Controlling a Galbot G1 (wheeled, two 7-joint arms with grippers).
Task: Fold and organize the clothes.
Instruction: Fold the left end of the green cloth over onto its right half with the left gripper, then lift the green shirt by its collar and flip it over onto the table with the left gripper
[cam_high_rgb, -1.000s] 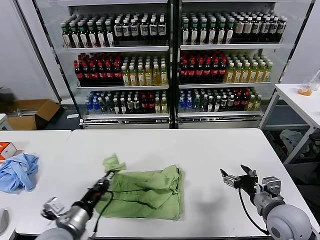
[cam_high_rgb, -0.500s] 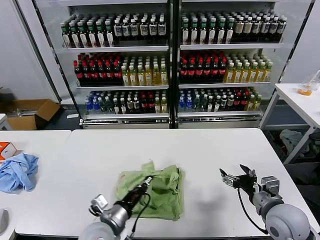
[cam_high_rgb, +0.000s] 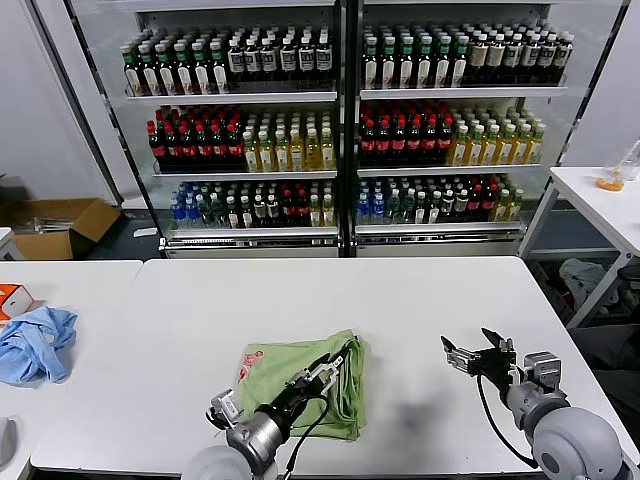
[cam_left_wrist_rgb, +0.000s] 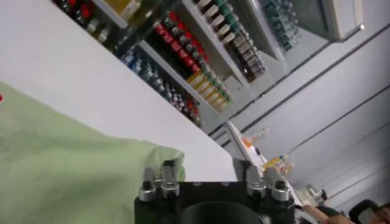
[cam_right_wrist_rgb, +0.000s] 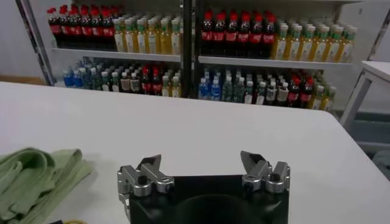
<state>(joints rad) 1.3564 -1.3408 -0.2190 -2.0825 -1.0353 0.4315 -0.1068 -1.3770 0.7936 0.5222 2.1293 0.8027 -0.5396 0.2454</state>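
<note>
The clothes, one light green shirt (cam_high_rgb: 300, 378), lie folded into a compact stack near the front of the white table (cam_high_rgb: 400, 300). A bit of red print shows at the stack's left edge. My left gripper (cam_high_rgb: 327, 368) hovers over the stack's right half, open, with nothing between its fingers. In the left wrist view the green cloth (cam_left_wrist_rgb: 61, 164) lies beside and below the open left gripper (cam_left_wrist_rgb: 210, 175). My right gripper (cam_high_rgb: 470, 357) rests open above the table to the right of the shirt, apart from it. The right wrist view shows the right gripper (cam_right_wrist_rgb: 201, 159) empty and the shirt's edge (cam_right_wrist_rgb: 30, 176) off to one side.
A crumpled light blue garment (cam_high_rgb: 35, 342) and an orange box (cam_high_rgb: 12, 298) lie on the neighbouring table at far left. Glass-door coolers full of bottles (cam_high_rgb: 340, 130) stand behind. A white side table (cam_high_rgb: 600, 200) is at the right, and a cardboard box (cam_high_rgb: 60, 225) sits on the floor.
My left arm swept rightward, carrying the shirt's left part over onto the rest. Its gripper then opened and let the cloth go. The right arm stayed still.
</note>
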